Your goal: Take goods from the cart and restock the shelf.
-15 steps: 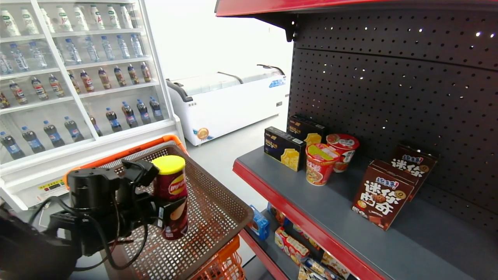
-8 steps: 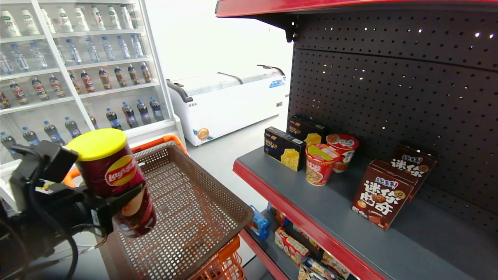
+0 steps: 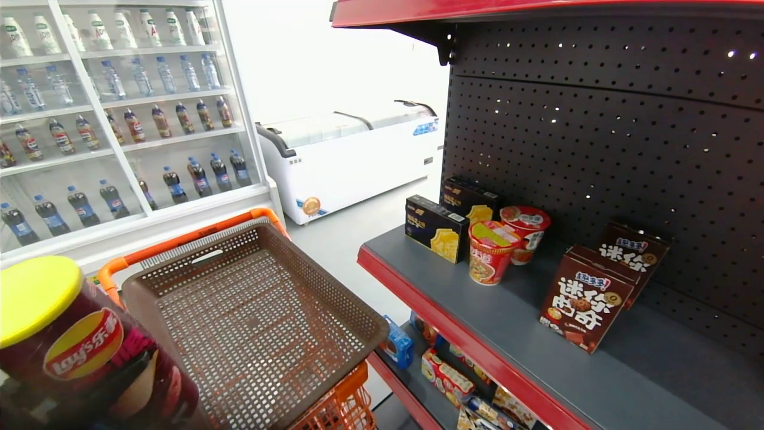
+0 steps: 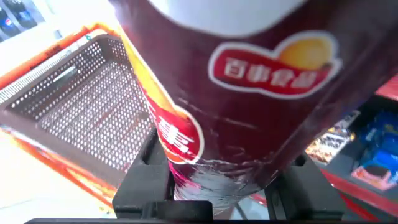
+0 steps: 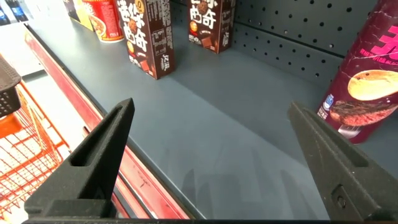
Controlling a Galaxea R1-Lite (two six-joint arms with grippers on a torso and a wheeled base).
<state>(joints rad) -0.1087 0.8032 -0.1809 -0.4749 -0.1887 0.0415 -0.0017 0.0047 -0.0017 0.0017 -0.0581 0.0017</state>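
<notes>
A dark red chips can (image 3: 89, 352) with a yellow lid is held up at the lower left of the head view, off the near left corner of the brown basket (image 3: 370, 325). In the left wrist view the can (image 4: 249, 93) looms close, and my left gripper (image 4: 224, 193) is shut on its lower body. The basket sits in the orange cart (image 3: 179, 242) and shows only bare mesh. My right gripper (image 5: 211, 162) is open over a bare stretch of the grey shelf (image 5: 217, 124), with nothing between its fingers (image 5: 93, 162).
On the shelf (image 3: 477, 310) stand dark boxes (image 3: 436, 227), two cup noodles (image 3: 490, 251) and brown biscuit boxes (image 3: 584, 301). A purple chips can (image 5: 367, 81) stands against the pegboard near the right gripper. A drinks fridge (image 3: 119, 119) and a chest freezer (image 3: 352, 155) stand behind.
My left gripper has lifted the chips can out of the basket and carried it left and closer to the head camera. The shelf goods have not moved.
</notes>
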